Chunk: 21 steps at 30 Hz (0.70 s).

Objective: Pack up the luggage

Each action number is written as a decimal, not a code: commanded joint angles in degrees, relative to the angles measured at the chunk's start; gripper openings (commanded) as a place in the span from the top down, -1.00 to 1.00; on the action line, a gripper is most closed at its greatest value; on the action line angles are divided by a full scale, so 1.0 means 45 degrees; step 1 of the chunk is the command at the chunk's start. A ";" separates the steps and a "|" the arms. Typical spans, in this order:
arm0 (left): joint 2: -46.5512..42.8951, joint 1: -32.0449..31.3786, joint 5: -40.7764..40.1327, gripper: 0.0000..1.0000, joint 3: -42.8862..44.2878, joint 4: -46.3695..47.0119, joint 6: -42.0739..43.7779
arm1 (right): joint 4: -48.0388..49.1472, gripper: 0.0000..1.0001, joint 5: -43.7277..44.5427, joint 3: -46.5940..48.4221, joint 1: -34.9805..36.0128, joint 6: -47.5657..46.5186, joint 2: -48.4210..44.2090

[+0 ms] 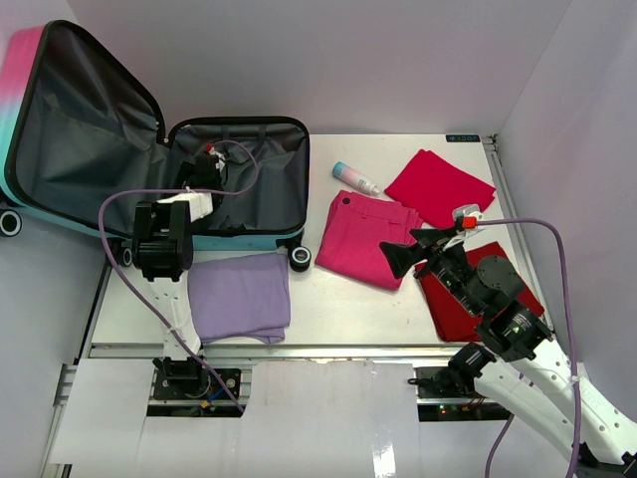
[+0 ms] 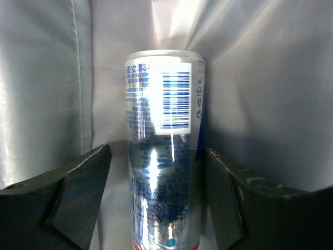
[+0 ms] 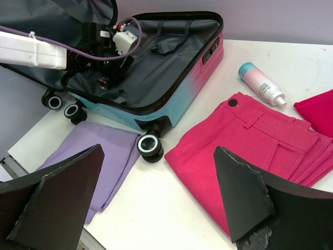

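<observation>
1. The suitcase [image 1: 244, 239] lies open at the far left of the table [image 1: 338, 309], with its lid raised to the left and its grey-lined base flat
2. The left claw [image 2: 157, 151] is down inside the base, its jaws parted around a silver can [image 2: 164, 130] set against the lining; a gap shows on one side, so I judge the can released, not grasped
3. The right claw [image 1: 406, 249] hangs spread wide and empty over the pink trousers [image 1: 363, 234], just right of the suitcase
4. Step in hand: setting the can in the case looks done; the left arm should back out without nudging it
5. Left to pack: purple cloth [image 1: 239, 294], trousers, red cloth [image 1: 438, 184], bottle [image 1: 355, 178]; the right claw is best placed to lower and pinch the trousers
</observation>
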 commanded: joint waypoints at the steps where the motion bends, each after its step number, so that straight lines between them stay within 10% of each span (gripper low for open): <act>1: -0.1491 0.0006 0.0026 -0.69 0.1302 -0.0803 -0.1303 | 0.0306 -0.87 -0.0377 0.0099 0.0001 -0.0308 0.0065; 13: -0.4815 -0.1249 0.4147 -0.90 0.2351 -0.4319 -0.6617 | -0.0627 -0.87 0.2484 0.0746 -0.0012 0.0001 0.2519; 21: -0.7660 -0.1639 1.1440 -0.87 -0.0154 -0.2536 -1.0274 | -0.1315 -0.88 0.3919 0.1408 -0.0717 0.0810 0.5209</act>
